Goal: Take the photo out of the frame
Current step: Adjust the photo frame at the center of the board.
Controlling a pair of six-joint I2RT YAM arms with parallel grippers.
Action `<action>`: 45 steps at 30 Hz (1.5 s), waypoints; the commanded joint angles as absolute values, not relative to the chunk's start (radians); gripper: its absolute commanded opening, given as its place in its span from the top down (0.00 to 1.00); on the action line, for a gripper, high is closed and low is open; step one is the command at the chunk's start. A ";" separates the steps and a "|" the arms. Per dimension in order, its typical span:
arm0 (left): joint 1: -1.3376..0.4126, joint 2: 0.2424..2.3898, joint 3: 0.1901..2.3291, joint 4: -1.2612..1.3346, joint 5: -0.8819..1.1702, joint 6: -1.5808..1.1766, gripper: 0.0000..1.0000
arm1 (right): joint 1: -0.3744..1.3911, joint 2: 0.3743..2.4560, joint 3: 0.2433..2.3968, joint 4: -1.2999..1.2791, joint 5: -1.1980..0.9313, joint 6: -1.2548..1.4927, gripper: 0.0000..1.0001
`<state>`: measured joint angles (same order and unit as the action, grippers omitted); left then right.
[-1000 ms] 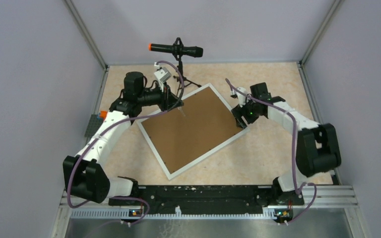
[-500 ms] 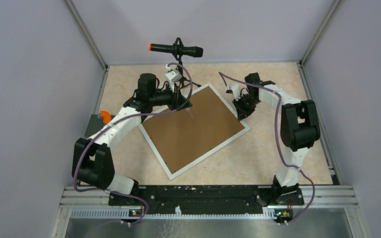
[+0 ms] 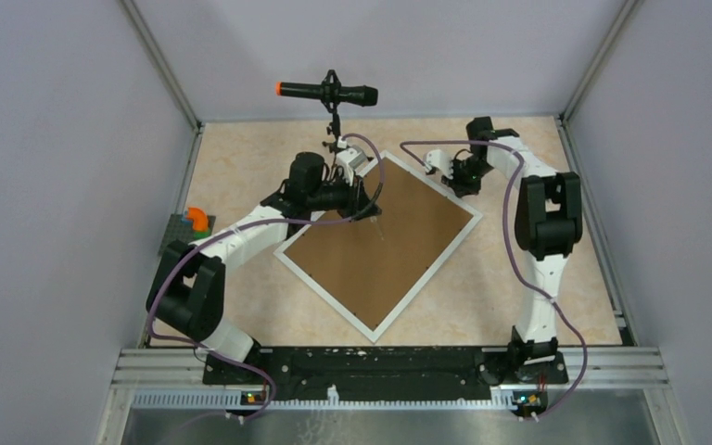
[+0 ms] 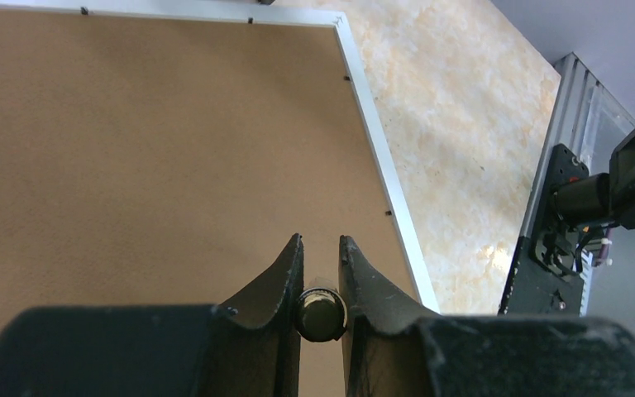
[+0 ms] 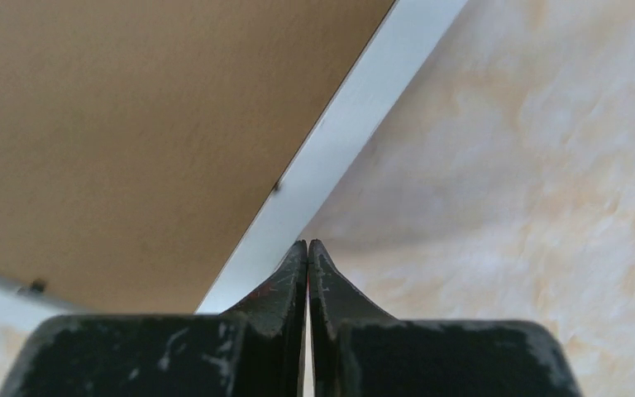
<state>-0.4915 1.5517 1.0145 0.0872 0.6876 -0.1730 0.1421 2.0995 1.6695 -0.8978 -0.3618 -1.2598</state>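
We find the left arm [image 3: 241, 234] and the right arm [image 3: 540, 297] built alike: white link shells joined by bulky black joint housings. A purple cable [image 3: 151, 311] runs loosely along each arm from base to wrist. A small white camera block [image 3: 350, 162] sits at the wrist. The fingers [image 5: 281, 285] are matte black, tapered, with pale scuffs.

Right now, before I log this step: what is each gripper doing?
Left gripper: closed on a thin rod, above the back of the frame.
Right gripper: shut, holding nothing, tips beside the frame's white edge.
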 commanded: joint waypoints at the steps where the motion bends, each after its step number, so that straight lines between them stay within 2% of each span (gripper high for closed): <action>1: -0.484 1.518 1.061 0.150 0.679 -0.222 1.00 | 0.214 2.189 1.815 -0.940 -0.474 -1.331 1.00; 3: -0.484 1.509 1.053 0.149 0.675 -0.248 1.00 | 0.238 2.187 1.822 -0.910 -0.509 -1.296 0.97; 6: -0.484 1.492 1.037 0.158 0.664 -0.267 1.00 | 0.244 2.171 1.841 -0.872 -0.548 -1.223 0.78; 7: -0.483 1.485 1.035 0.160 0.652 -0.268 1.00 | 0.244 2.166 1.856 -0.865 -0.546 -1.178 0.68; 11: -0.480 1.475 1.044 0.137 0.644 -0.245 1.00 | 0.228 2.160 1.930 -0.886 -0.522 -0.996 0.50; 16: -0.464 1.475 1.063 0.111 0.657 -0.230 1.00 | 0.178 2.180 1.996 -0.885 -0.530 -0.704 0.42; 22: -0.444 1.475 1.081 0.073 0.658 -0.212 1.00 | 0.210 2.197 1.942 -0.804 -0.509 -0.455 0.42; 29: -0.415 1.472 1.098 0.031 0.658 -0.185 1.00 | 0.268 2.213 1.843 -0.706 -0.406 -0.378 0.42; 33: -0.411 1.465 1.099 0.016 0.648 -0.172 1.00 | 0.299 2.248 1.827 -0.700 -0.296 -0.385 0.48; 35: -0.410 1.464 1.096 0.012 0.645 -0.170 1.00 | 0.310 2.261 1.819 -0.722 -0.273 -0.410 0.57; 38: -0.410 1.456 1.091 0.011 0.641 -0.169 1.00 | 0.329 2.253 1.765 -0.742 -0.259 -0.484 0.84; 40: -0.408 1.451 1.086 0.007 0.639 -0.167 1.00 | 0.336 2.228 1.705 -0.744 -0.269 -0.549 0.95; 42: -0.405 1.443 1.083 0.005 0.635 -0.167 1.00 | 0.335 2.209 1.652 -0.768 -0.280 -0.625 1.00; 45: -0.402 1.430 1.089 -0.042 0.603 -0.174 1.00 | 0.319 2.164 1.584 -0.804 -0.268 -0.782 1.00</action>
<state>-0.4118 1.4868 1.0607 -0.0204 0.6338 -0.1814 0.3042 2.1624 1.7111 -0.6212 -0.3061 -0.5583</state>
